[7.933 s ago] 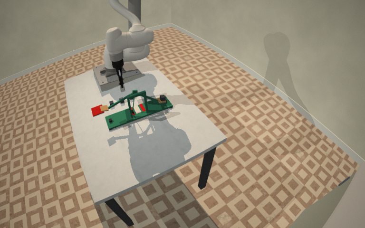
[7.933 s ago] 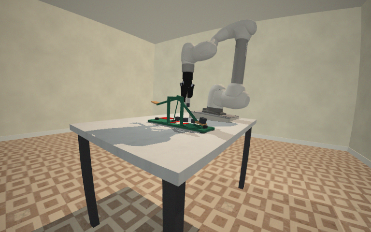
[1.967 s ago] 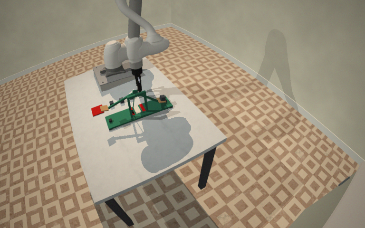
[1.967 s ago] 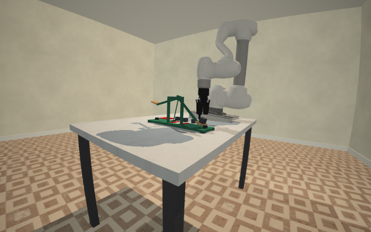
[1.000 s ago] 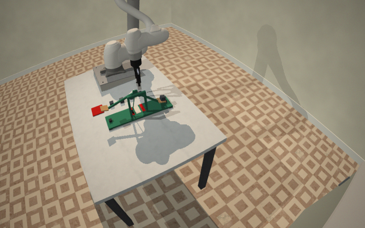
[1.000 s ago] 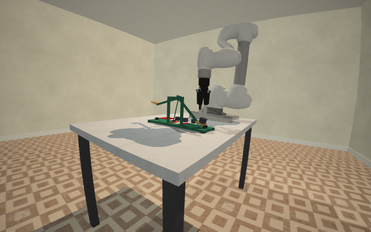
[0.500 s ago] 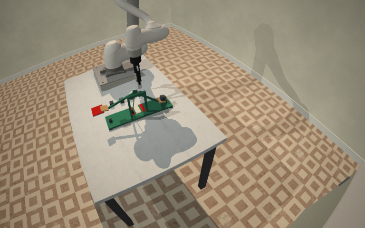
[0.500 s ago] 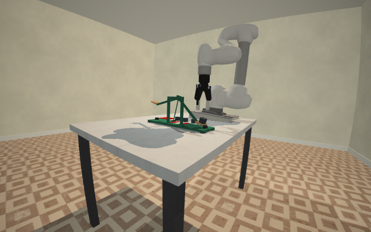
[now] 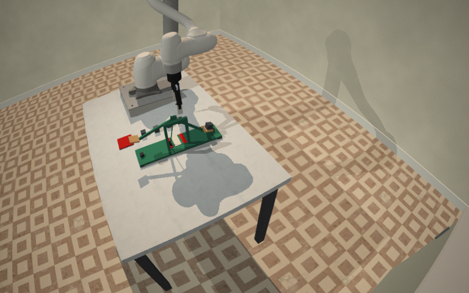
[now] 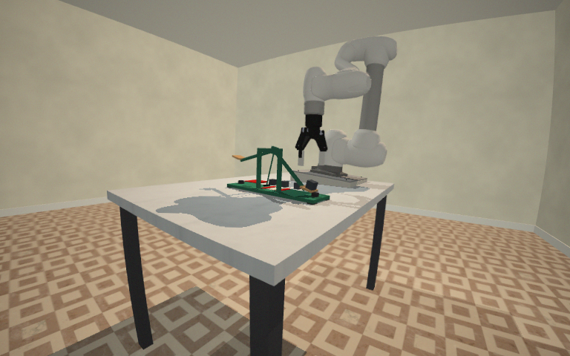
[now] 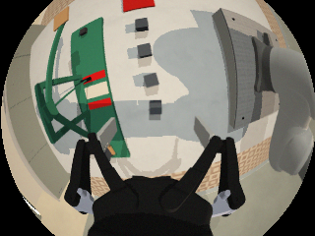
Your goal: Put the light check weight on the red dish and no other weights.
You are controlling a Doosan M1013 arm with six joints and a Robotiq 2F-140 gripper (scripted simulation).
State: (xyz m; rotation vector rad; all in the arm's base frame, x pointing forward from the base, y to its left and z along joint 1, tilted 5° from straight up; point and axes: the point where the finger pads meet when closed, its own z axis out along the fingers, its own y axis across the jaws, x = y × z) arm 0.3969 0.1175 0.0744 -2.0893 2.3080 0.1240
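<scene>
The green rocker balance (image 9: 178,143) stands mid-table and shows in the wrist view (image 11: 86,86). Its right pan is down with one dark weight (image 9: 208,124) on it. Its left pan (image 9: 134,138) is raised and bare. The pointer hangs over a red field (image 11: 94,79). The red dish (image 9: 124,141) lies flat and bare left of the balance, also in the wrist view (image 11: 138,0). Several dark weights lie in a row on the table (image 11: 146,50); the nearest (image 11: 156,108) is below my fingers. My gripper (image 9: 178,103) (image 10: 312,150) hangs open and empty above the table behind the balance.
The robot's grey base plate (image 9: 148,98) sits at the back of the table, close behind the row of weights. A small dark stop (image 9: 142,155) stands on the balance's base at its left end.
</scene>
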